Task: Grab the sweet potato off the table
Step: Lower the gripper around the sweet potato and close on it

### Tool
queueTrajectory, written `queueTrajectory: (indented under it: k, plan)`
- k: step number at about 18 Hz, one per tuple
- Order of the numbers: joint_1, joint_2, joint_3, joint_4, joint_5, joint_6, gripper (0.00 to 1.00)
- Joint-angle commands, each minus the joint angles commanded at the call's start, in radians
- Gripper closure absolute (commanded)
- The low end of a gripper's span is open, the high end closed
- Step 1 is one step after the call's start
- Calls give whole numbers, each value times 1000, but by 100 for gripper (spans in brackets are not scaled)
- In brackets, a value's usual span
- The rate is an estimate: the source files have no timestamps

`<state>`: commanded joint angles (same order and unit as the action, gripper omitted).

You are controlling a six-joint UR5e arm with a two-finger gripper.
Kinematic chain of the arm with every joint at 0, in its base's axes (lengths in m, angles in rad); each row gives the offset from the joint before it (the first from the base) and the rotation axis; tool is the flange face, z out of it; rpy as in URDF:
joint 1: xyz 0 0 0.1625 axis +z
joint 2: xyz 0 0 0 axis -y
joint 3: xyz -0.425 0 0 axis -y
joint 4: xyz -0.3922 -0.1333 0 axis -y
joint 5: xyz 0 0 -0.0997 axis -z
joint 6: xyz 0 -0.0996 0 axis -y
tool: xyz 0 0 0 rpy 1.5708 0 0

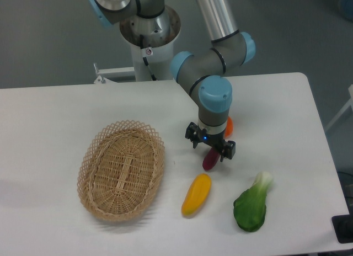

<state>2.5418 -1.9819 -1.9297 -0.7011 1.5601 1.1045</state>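
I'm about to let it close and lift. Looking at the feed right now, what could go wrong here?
The gripper sits over the upper end of the sweet potato, not its middle, so it might tip or slip out on lifting. The jaws are still wide open. The yellow vegetable lies close below and the orange fruit just behind the wrist; a skewed grasp or a rolling sweet potato could nudge either one.

The silver and blue robot arm (212, 57) bends down from above. Its black two-finger gripper (209, 147) points straight down, jaws spread apart.
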Motion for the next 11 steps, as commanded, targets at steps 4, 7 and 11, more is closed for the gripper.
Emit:
queueTrajectory:
  k: [4, 7, 11]
  plan:
    - [0, 0, 3, 0, 0, 0, 37]
    - [0, -2, 6, 0, 0, 2, 47]
    - [0, -5, 12, 0, 0, 5, 53]
